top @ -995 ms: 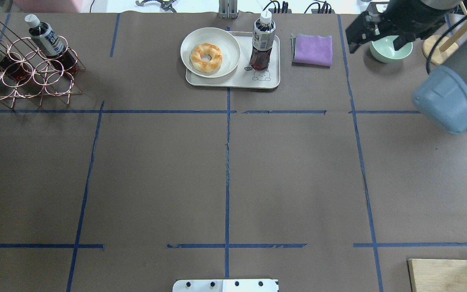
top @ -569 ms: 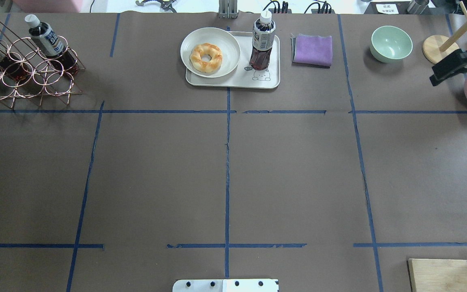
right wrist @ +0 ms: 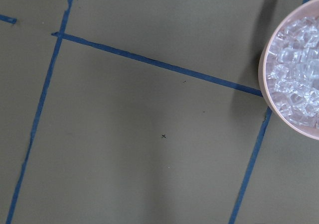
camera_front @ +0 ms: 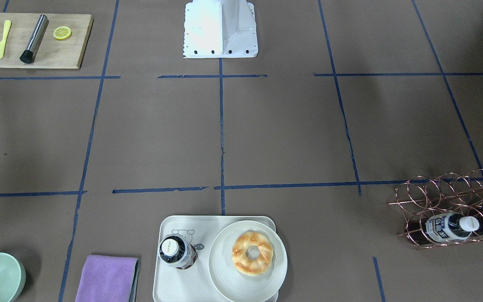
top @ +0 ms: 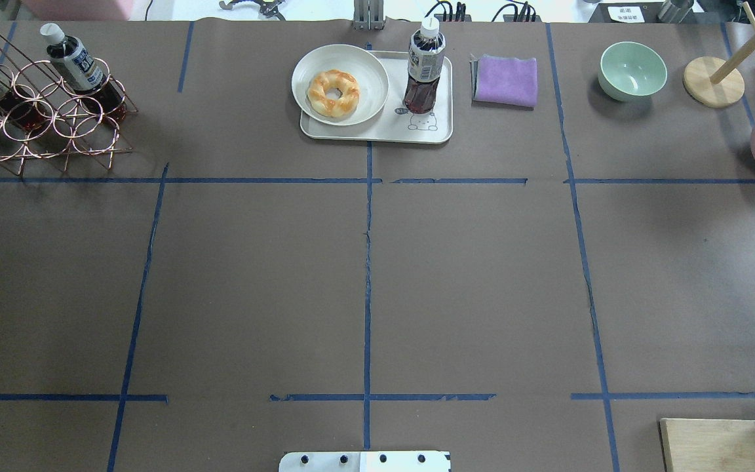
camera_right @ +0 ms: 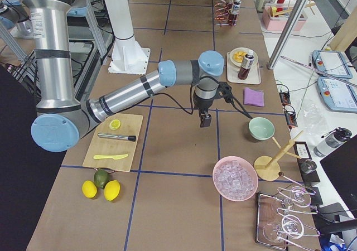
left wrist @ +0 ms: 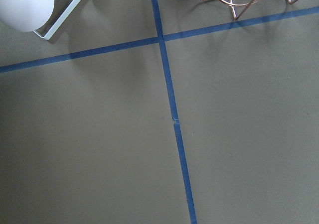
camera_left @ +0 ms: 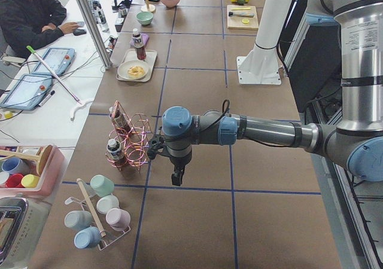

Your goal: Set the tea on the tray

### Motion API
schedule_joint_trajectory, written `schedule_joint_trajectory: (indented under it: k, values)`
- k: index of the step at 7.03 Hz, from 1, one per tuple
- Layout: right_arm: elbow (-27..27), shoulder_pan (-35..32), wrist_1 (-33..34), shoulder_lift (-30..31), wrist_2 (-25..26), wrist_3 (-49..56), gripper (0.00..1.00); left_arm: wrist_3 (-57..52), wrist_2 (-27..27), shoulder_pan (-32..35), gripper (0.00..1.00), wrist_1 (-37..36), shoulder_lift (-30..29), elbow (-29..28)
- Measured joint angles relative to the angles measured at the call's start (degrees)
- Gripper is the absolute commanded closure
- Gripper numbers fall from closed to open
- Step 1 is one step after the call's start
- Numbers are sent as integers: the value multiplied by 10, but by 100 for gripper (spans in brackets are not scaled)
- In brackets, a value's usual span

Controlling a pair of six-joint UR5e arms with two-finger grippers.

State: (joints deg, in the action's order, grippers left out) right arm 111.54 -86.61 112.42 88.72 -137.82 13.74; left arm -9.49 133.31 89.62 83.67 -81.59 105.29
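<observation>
The tea [top: 425,65] stands upright on the tray [top: 441,129], on the tray's half toward the robot's right. It sits just beside the round plate [top: 377,73] that carries the doughnut [top: 333,92], and its base is next to the printed bear drawing. The front-facing view confirms that the bottle base lies inside the raised rim. The tray rests at the far edge of the bench [top: 469,282], with a purple cloth [top: 506,80] just beside it. Neither arm appears in the overhead or front-facing views. The left hand [camera_left: 177,178] shows only in the left side view, where it points down above the bench near the copper wire rack [top: 56,124] and well apart from the tray. The right hand [camera_right: 205,120] shows only in the right side view, pointing down over open bench and also well apart from the tray. Both hands are wide open, though the wrist views show bare bench and tape lines and no fingers. Nothing is seen held by either hand. Judgement: the placing step appears complete and the bottle looks stable. No further handling of the tea is called for. Any later reach should stay clear of the tall bottle, which would tip easily.
</observation>
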Motion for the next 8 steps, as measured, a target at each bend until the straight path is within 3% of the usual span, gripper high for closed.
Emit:
schedule_joint_trajectory:
  k: [2, 4, 6, 8]
  values:
    - [-66, -77, 0, 14, -42, 75, 0, 0, 0, 4, 0, 0, 0, -1]
    - [-110, -95, -13, 16, -50, 84, 0, 0, 0, 6, 0, 0, 3, -3]
    - [-159, -97, -102, 31, -32, 60, 0, 1, -1, 7, 0, 0, 7, -14]
    - [-175, -95, -173, 39, -6, -30, 0, 1, -1, 11, 0, -1, 8, -20]
